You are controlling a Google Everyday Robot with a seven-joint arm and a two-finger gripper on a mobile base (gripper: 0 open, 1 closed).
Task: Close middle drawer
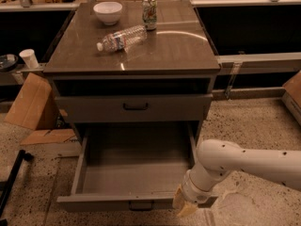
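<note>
The middle drawer [134, 173] of the grey cabinet stands pulled far out, its deep grey box bare. Its plain front [103, 203] runs along the bottom of the view, with a small dark handle [141, 205] at its centre. My gripper [184, 206], tan at the tip of the white arm [244, 161], hangs at the right end of that front, at or just outside its outer face. The arm reaches in from the right. The top drawer [135, 107] above is closed.
On the cabinet top [178, 51] lie a white bowl [107, 11], a soda can [149, 13] and a plastic bottle [122, 38] on its side. Cardboard [30, 102] leans on the floor at the left beside a white cup [29, 58]. A dark pole [11, 182] lies at lower left.
</note>
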